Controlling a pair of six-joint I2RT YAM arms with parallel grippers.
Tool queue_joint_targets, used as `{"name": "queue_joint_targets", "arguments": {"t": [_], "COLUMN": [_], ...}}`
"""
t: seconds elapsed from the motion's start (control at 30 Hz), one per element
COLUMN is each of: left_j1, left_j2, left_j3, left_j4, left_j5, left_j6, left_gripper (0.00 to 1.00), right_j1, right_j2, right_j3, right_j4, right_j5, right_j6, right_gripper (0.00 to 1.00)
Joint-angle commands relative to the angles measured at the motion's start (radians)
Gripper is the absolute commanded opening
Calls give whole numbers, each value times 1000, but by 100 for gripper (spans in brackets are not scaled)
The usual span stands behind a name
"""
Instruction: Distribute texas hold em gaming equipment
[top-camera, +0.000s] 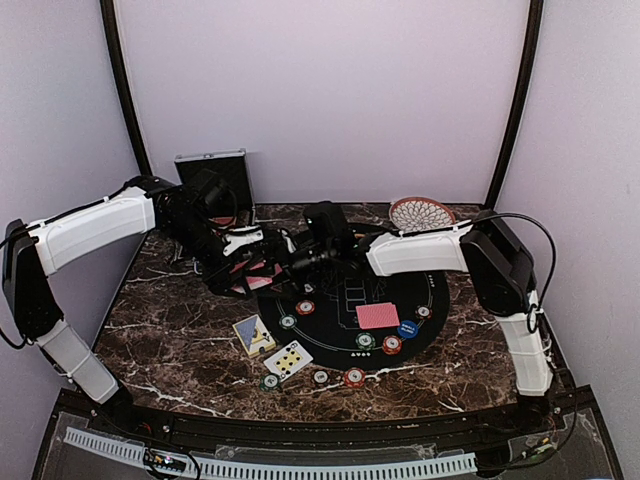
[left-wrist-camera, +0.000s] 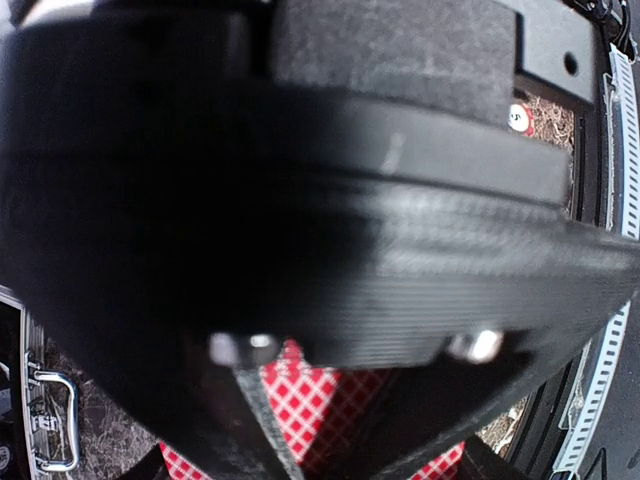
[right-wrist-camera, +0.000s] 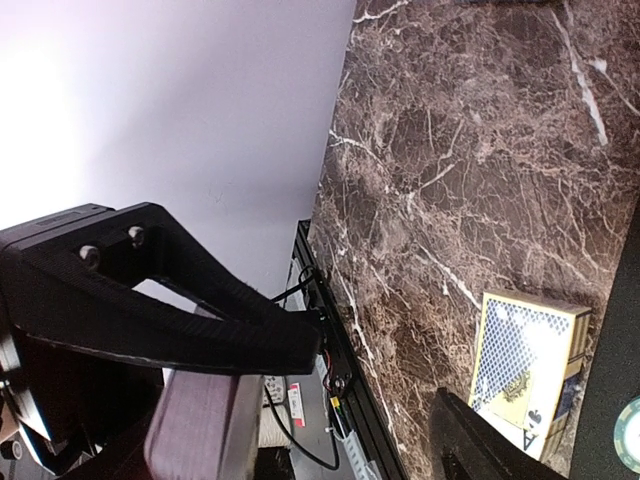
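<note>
Legible marks: card box (right-wrist-camera: 527, 352), yellow border and blue patterned panel, shows a letter "A" above a spade at one corner. White print on the black mat (top-camera: 335, 350), the chip faces and the pips of the face-up card (top-camera: 288, 360) are too small to read.
Left arm pose: upper link rises from the near-left base, and the white forearm runs level toward the table centre. The wrist is at the far-left rim of the mat.
Left gripper (top-camera: 243, 262): fairly wide open, holding the red-checked cards (left-wrist-camera: 312, 408), which fill the gap between its fingers. The rest of the left wrist view is blocked by a close black body.
Right arm pose: rises at the near-right, bends at the elbow, and the white forearm reaches left across the far side of the mat.
Right gripper (top-camera: 292, 262): fingers wide apart with the red-checked cards between them, tip to tip with the left gripper.
Red-backed stack (top-camera: 377, 316): lies flat on the mat, right of centre.
Poker chips (top-camera: 366, 341): scattered singly on the mat and beyond its near edge, on the marble table (top-camera: 170, 340).
Card box position: on the marble, just left of the mat, with the face-up card near it.
</note>
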Motion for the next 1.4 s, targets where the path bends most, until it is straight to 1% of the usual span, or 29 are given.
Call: {"name": "queue_joint_targets", "arguments": {"t": [0.0, 0.13, 0.3, 0.53, 0.8, 1.1, 1.27, 1.3, 1.37], "left_j1": [0, -1, -1, -1, -1, 0, -1, 0, -1], "left_j2": [-12, -16, -16, -15, -13, -18, -21, -21, -22], "left_j3": [29, 27, 26, 25, 22, 9, 2, 0, -6], "left_j4": [-24, -24, -20, -19, -20, -15, -13, -13, -11], "left_j5": [27, 28, 27, 24, 20, 12, 10, 7, 3], "left_j6": [2, 3, 2, 2, 3, 7, 8, 9, 11], "left_gripper": [0, 0, 0, 0, 0, 0, 0, 0, 0], "right_j1": [-1, -22, -42, -49, -49, -53, -54, -55, -59], "right_j2": [3, -31, -75, -128, -177, -216, -228, -230, -235], "right_j3": [8, -45, -103, -129, -140, -166, -166, -173, -208], "right_j4": [-10, -63, -73, -78, -42, -49, -46, -30, 57], "right_j5": [14, 40, 45, 34, 11, 5, -3, -12, -32], "right_j6": [-17, -62, -81, -96, -69, -66, -58, -45, 22], "right_gripper": [79, 76, 70, 58, 38, 23, 19, 18, 16]}}
